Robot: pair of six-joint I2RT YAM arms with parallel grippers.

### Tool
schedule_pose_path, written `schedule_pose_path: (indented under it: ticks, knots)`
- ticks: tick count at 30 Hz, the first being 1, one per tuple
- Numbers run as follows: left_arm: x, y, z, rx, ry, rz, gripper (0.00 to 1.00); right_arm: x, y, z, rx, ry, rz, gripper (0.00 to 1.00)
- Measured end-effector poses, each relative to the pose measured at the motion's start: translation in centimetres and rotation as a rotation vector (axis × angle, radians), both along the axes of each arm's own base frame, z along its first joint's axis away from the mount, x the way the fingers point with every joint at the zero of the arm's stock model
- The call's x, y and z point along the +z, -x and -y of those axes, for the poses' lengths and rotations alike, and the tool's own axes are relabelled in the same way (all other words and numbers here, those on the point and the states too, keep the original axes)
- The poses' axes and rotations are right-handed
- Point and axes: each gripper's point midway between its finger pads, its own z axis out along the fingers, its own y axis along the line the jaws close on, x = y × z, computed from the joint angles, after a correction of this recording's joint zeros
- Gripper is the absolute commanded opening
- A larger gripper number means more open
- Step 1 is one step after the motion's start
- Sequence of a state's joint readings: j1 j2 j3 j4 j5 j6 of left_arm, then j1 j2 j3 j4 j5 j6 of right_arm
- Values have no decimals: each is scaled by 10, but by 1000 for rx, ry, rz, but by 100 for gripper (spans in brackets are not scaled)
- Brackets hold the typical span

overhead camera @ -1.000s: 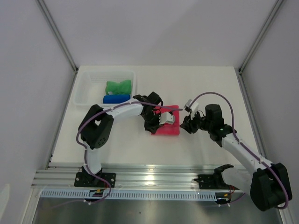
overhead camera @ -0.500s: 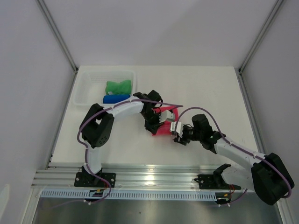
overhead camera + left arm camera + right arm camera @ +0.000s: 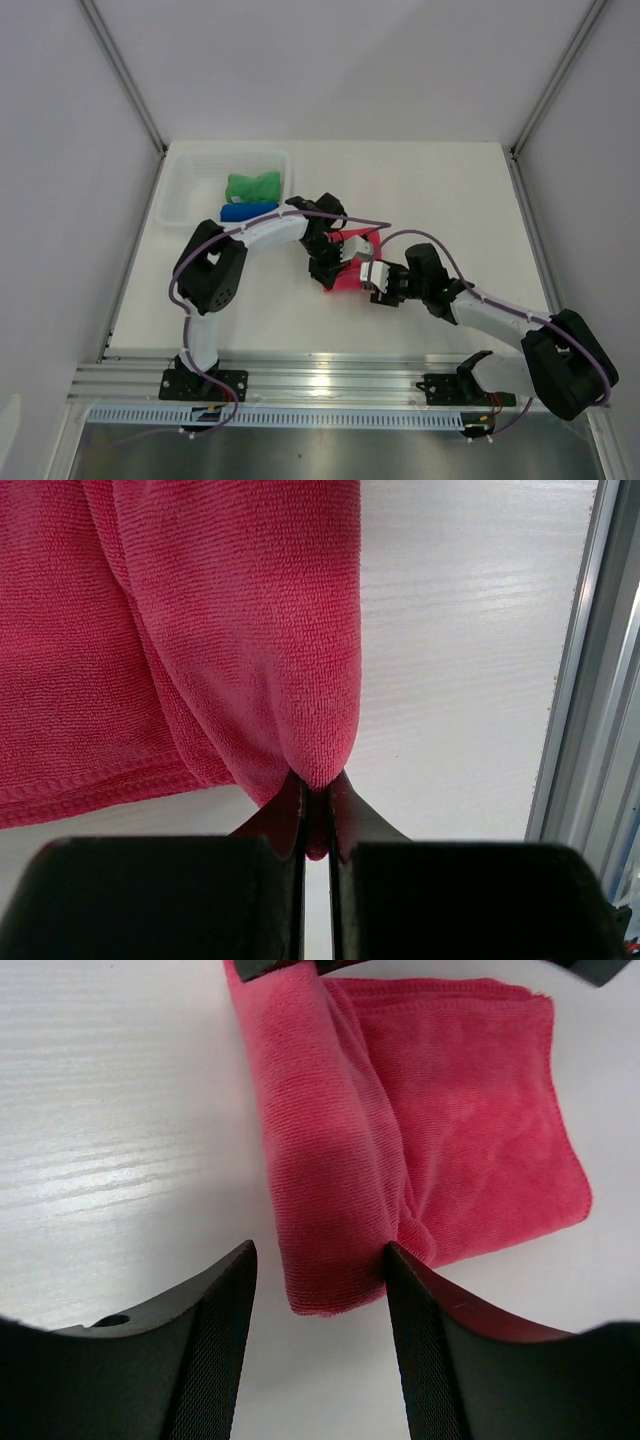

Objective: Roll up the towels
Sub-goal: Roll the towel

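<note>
Now the right pincer (image 3: 318, 1290) has swung in, jaws apart, astride the pink towel (image 3: 470, 1120).
Left pincer (image 3: 315, 788) clamps its fold: rolling looks ready.

Left arm (image 3: 262, 235): white links, black joints
Right arm (image 3: 492, 319): same colours
Cables (image 3: 176, 272): purple
Right gripper (image 3: 318, 1260): black, mesh-textured

Right tool (image 3: 318, 1260) nearer and wider, now astride pink towel (image 3: 450, 1130) fold.
</note>
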State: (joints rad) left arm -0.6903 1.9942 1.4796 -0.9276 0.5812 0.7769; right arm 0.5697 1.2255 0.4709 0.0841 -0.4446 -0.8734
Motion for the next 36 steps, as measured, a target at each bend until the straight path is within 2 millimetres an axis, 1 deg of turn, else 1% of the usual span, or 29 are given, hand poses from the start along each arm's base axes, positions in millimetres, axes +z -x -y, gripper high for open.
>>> schedule_pose_path:
  ticks: [3, 4, 5, 6, 9, 11, 14, 17, 18, 24, 26, 29, 32, 36]
  knots:
    - [0, -1, -1, 3, 0, -5, 1, -8, 4, 1, 12, 13, -27, 48]
    - [0, -1, -1, 5, -2, -7, 1, -10, 4, 1, 14, 15, -35, 41]
    - [0, -1, -2, 7, -3, -10, 1, -11, 5, 1, 18, 16, -42, 36]
    - [0, -1, -2, 8, -3, -13, 1, -11, 6, 1, 23, 16, -45, 25]
    - [0, 3, -3, 10, -5, -34, 2, -10, 8, -1, 39, 18, -73, 10]
    - [1, 7, -5, 10, -8, -55, 3, -8, 10, -3, 47, 19, -99, 8]
    - [4, 16, -8, 11, -16, -103, 4, 0, 16, -7, 62, 13, -157, 0]
    - [8, 28, -11, 15, -22, -162, 6, 7, 25, -9, 81, 10, -221, 0]
    - [10, 33, -12, 16, -23, -185, 8, 9, 29, -10, 86, 8, -250, 0]
    - [23, 55, -16, 19, -19, -301, 14, 20, 66, -14, 143, -11, -466, 0]
    - [26, 60, -17, 25, -18, -328, 17, 22, 71, -15, 145, -23, -538, 0]
    - [30, 58, -18, 63, -8, -358, 26, 15, 70, -15, 107, -29, -633, 0]
    - [28, 43, -19, 124, -9, -373, 35, 9, 59, -14, 56, -34, -705, 0]
    - [21, 30, -21, 168, -11, -389, 38, 5, 43, -9, -40, -57, -758, 0]
